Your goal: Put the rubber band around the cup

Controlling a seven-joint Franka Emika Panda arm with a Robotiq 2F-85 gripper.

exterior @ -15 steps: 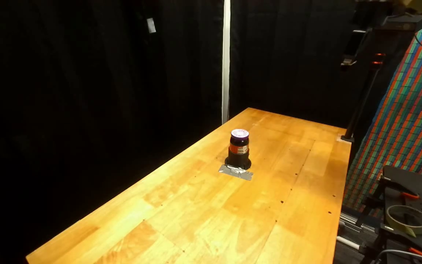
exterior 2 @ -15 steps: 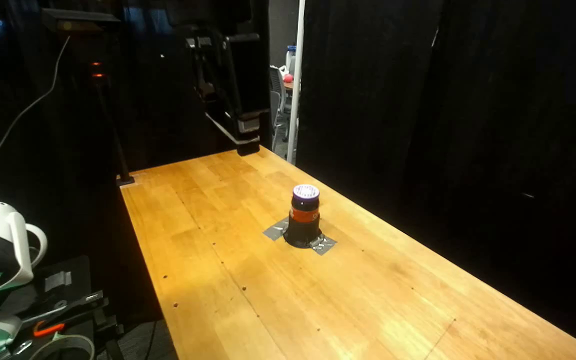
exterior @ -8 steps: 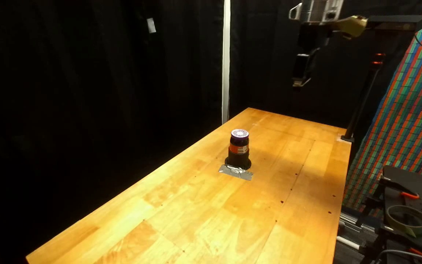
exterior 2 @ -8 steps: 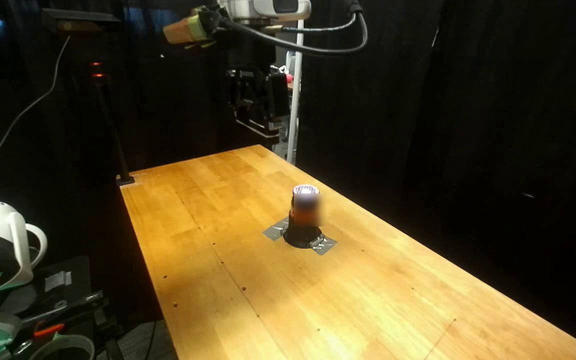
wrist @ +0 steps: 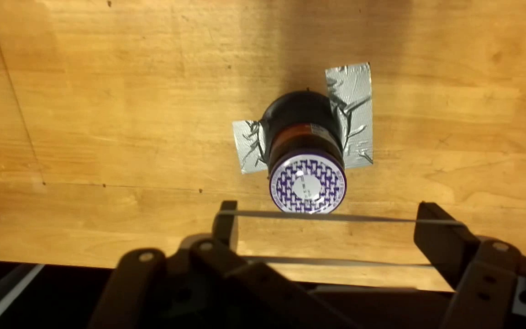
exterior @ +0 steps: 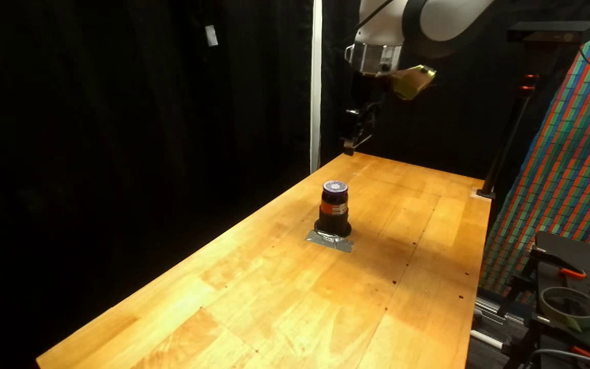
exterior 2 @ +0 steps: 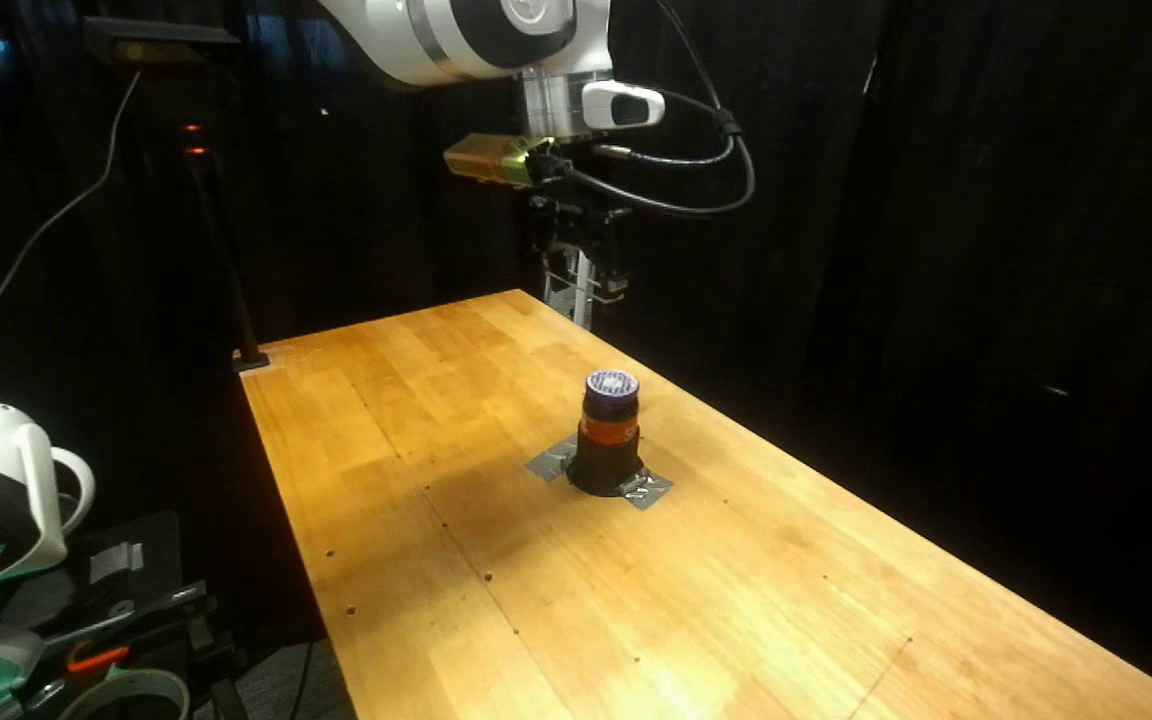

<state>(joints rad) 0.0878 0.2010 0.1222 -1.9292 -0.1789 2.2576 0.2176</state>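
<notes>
The cup stands upright on the counter, close to the middle of the frame in both exterior views. It has a pale top, an orange-red stripe and a dark foot that flares out. Silver tape lies against the foot, and in the wrist view there is a piece on either side of it, the longer one to its right.

The pincer is spread wide and its fingers come in from the bottom of the wrist view. The band is stretched around both fingers, its two strands crossing the space between them. There the upper strand passes at the lower edge of the cup's top. In both exterior views the pincer hangs in the upper half of the frame, higher than the cup and apart from it.

The arm enters at the top edge, with a yellowish housing jutting left in an exterior view. Dark curtains hang behind the counter, and at the lower right of an exterior view a roll rests on a dark shelf.
</notes>
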